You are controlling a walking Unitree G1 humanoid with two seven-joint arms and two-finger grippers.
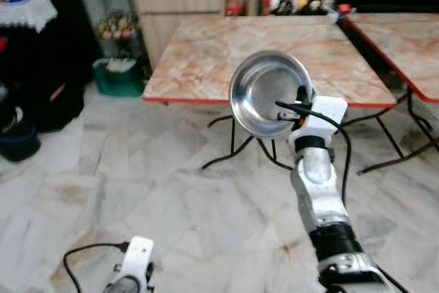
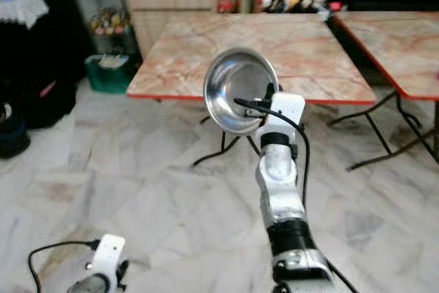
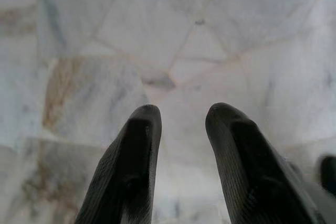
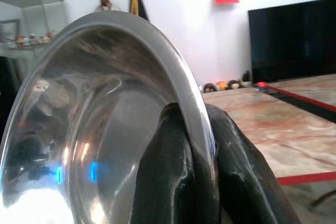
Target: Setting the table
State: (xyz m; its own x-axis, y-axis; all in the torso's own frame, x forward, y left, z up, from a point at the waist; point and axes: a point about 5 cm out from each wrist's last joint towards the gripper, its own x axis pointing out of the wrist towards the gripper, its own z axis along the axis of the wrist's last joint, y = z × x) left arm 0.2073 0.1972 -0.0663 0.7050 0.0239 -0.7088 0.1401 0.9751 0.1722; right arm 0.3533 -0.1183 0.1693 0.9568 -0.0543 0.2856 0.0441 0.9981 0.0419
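Observation:
A shiny steel bowl [image 1: 264, 94] is held up on edge in front of me, its hollow facing my head. My right gripper [image 1: 302, 98] is shut on its rim, one black finger inside and one outside, as the right wrist view shows [image 4: 197, 145]. The bowl [image 2: 236, 89] hangs in the air before the near edge of a marble-patterned table [image 1: 206, 56] with a red rim. My left gripper [image 3: 181, 116] hangs low over the tiled floor, open with nothing between its fingers [image 3: 137, 145].
A second marble table [image 1: 408, 46] stands to the right, both on thin black folding legs [image 1: 233, 145]. A green basket [image 1: 118, 77] and a wooden cabinet [image 1: 175, 5] sit at the back left. Dark bags [image 1: 27, 111] lie at far left. A black television [image 4: 291, 38] stands behind.

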